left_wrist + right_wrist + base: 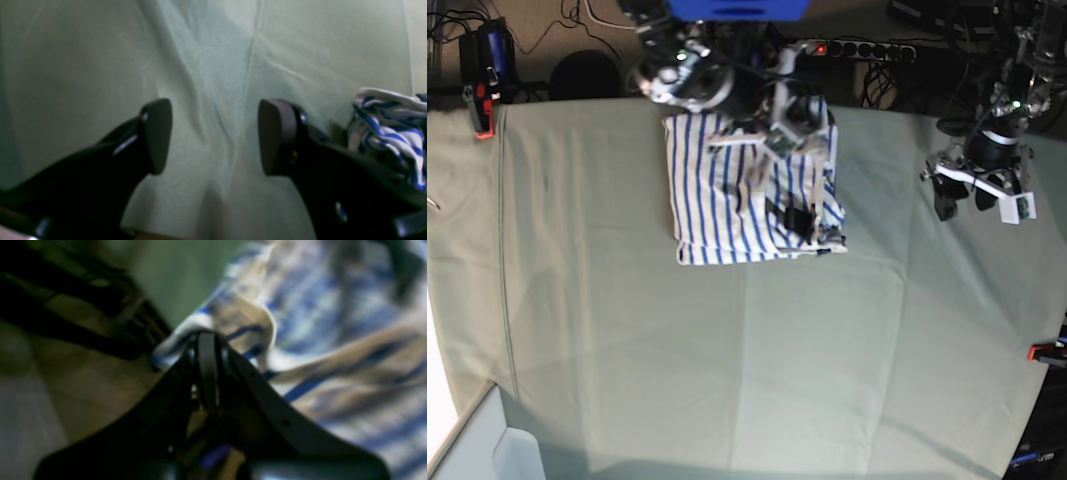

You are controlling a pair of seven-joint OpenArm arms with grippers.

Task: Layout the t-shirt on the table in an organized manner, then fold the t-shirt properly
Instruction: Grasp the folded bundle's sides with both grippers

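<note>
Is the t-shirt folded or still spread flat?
Neither: the t-shirt is only partly folded, rumpled at its right side, with part of it held up by the right gripper.

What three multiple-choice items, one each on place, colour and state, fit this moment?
1. Where does the white blue-striped cloth t-shirt lie on the pale grey-green cloth table?
A near the far edge
B at the near edge
C hanging off the side

2. What colour are the stripes?
A red
B blue
C black

3. How do the pincers stand?
A both open
B both shut
C left pincer open, right pincer shut on the t-shirt

Key: 1 A, base view shows it far. 2 B, blue bands show. 3 C, left pads stand apart over bare cloth; right pinches fabric.
</note>
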